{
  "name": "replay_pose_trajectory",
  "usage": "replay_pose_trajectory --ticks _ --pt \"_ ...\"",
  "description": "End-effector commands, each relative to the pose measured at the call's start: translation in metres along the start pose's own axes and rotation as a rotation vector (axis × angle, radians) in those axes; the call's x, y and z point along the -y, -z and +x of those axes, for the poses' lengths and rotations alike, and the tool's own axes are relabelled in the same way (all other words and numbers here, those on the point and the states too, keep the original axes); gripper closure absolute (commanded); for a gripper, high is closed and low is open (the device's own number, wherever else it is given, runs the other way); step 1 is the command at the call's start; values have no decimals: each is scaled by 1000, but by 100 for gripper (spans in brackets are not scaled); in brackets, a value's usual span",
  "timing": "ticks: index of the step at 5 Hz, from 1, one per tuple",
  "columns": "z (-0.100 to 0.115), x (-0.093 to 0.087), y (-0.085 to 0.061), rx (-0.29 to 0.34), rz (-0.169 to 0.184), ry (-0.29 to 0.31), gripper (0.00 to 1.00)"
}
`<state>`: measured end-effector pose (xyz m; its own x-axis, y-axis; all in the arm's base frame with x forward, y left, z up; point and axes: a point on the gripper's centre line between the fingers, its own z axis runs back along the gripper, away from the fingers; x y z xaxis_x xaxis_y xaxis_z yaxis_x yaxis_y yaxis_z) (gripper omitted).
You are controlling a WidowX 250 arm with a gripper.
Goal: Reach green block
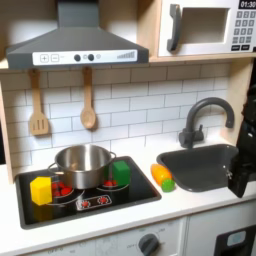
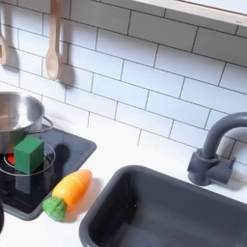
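Toy play kitchen, tabletop scale. White brick-pattern backsplash (image 1: 130,100); range hood (image 1: 75,45) with knobs over a black cooktop (image 1: 85,195) bearing a steel pot (image 1: 82,165). Microwave (image 1: 205,28) up top. Wooden spatula (image 1: 38,105) and spoon (image 1: 88,100) hang on the wall. Dark sink (image 2: 164,207) with faucet (image 2: 214,145).

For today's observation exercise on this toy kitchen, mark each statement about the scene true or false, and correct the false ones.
1. The green block stands on the stovetop. True.
2. The steel pot sits in the sink. False: it is on the stovetop.
3. The yellow block lies at the first exterior view's left of the pot. True.
4. The orange-and-green toy piece rests inside the pot. False: it lies on the counter between stovetop and sink.
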<state>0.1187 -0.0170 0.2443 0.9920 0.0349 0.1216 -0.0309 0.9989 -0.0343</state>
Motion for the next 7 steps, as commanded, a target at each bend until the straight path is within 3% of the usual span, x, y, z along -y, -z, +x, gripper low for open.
replay_pose_trajectory --ticks 1,2,3,7 --pt "0 0 0 -2 0 0 0" --pt "17 3 -1 20 5 -16 0" --pt "25 0 6 2 17 -28 0" --pt "97 -32 10 52 62 -25 0"
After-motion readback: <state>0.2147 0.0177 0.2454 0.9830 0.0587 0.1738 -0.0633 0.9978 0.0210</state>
